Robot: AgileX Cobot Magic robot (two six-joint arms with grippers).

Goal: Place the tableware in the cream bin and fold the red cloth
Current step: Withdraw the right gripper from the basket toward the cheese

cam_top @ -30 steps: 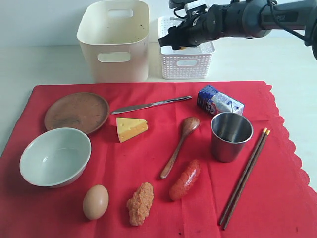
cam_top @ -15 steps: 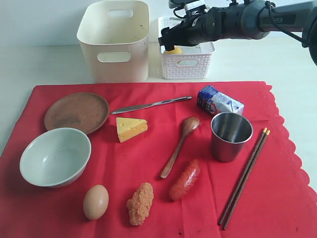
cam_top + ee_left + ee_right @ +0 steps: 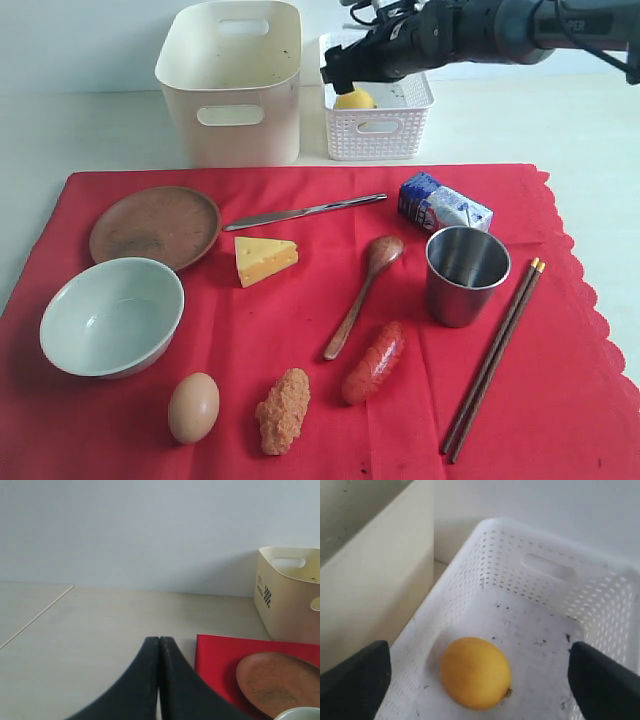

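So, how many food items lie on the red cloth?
5: cheese near the middle, milk carton behind the steel cup, sausage, breaded piece and egg toward the front edge. A lemon lies apart, in the white basket. None seems hidden.

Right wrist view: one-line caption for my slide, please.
Open right claw hovers above a round yellow lemon lying in the white lattice plastic basket, beside the tall cream plastic bin.

White letters on the right arm (image 3: 530, 20) appear to end in "PER"; the start of the word is too blurred to make out. The carton (image 3: 445, 207), near the far edge of the cloth (image 3: 250, 330), carries blue print too small to read. In the left wrist view, the bin (image 3: 290, 605) bears a small label with a black checkered square and tiny illegible lines.
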